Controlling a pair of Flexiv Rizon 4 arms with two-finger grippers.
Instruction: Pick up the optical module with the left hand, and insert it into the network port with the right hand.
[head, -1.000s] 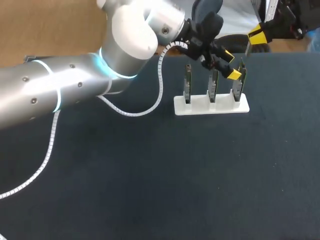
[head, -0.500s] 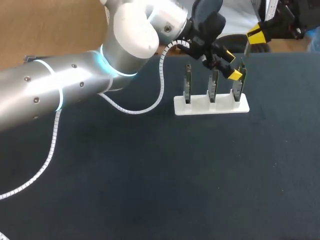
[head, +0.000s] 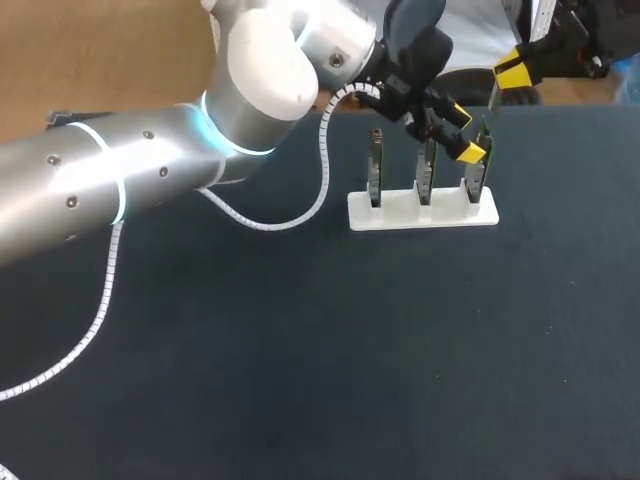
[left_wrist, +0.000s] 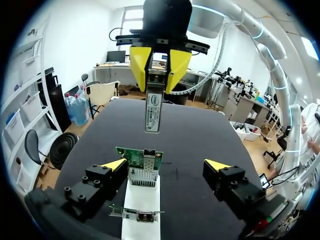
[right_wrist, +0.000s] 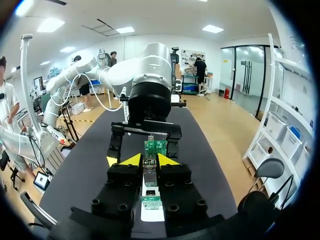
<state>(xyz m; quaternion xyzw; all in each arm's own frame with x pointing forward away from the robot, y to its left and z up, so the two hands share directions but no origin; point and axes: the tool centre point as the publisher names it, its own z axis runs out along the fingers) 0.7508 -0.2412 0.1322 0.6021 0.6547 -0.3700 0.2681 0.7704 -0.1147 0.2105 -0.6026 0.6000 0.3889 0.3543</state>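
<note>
Grip on the optical module (left_wrist: 153, 107) is with my right gripper (left_wrist: 158, 70): its two yellow-tipped fingers press the module's upper end from both sides. The module is a slim metal bar. In the left wrist view its long axis runs straight out of the right gripper's fingers, with the free end pointing at the circuit board (left_wrist: 140, 156) below it. That end stops short of the board with a clear gap, so the two are apart. In the right wrist view the module (right_wrist: 149, 179) lies along the fingers of the right gripper (right_wrist: 150, 160), pointing ahead at the same board (right_wrist: 155, 147).

My left gripper (left_wrist: 166, 164) is spread wide with nothing clamped. Its fingers stand to either side of that board, and I cannot tell whether either one touches it. The network port (left_wrist: 143, 173), a small metal cage, sits on the board between them.

From the head view, a white holder (head: 400, 212) stands on the dark table (head: 300, 350) with three boards upright in a row. The left gripper (head: 462, 130) is at the right-end board (head: 478, 170), and the right gripper (head: 512, 72) is above and beyond it at the table's far edge. A white coiled cable (head: 320, 190) hangs from my left arm (head: 120, 180).
</note>
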